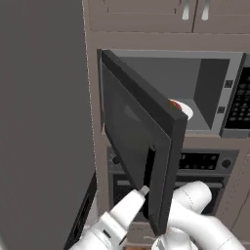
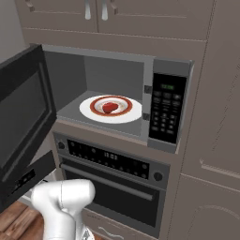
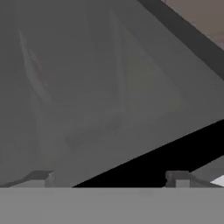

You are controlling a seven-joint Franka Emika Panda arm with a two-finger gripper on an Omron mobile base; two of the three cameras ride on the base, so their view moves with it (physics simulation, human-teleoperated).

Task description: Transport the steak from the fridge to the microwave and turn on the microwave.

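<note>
The steak (image 2: 109, 107), a small dark-red lump, lies on a white red-rimmed plate (image 2: 89, 110) inside the microwave (image 2: 101, 70). The microwave's door (image 2: 21, 112) stands swung out to the left, and its black keypad (image 2: 164, 115) is at the right. From the left base view, the door (image 1: 132, 132) hides most of the plate (image 1: 185, 109). My gripper (image 3: 109, 179) is open, close against the door's tinted window, with nothing between its fingertips (image 3: 41, 177). It reaches up by the door's lower edge (image 1: 145, 189). The fridge (image 1: 44, 122) is the tall grey slab at the left.
An oven (image 2: 112, 164) with a clock display and knobs sits directly under the microwave. Beige cabinets (image 2: 140, 18) run above, and a tall cabinet panel (image 2: 211, 140) stands to the right. Wooden floor (image 2: 14, 220) shows at the lower left.
</note>
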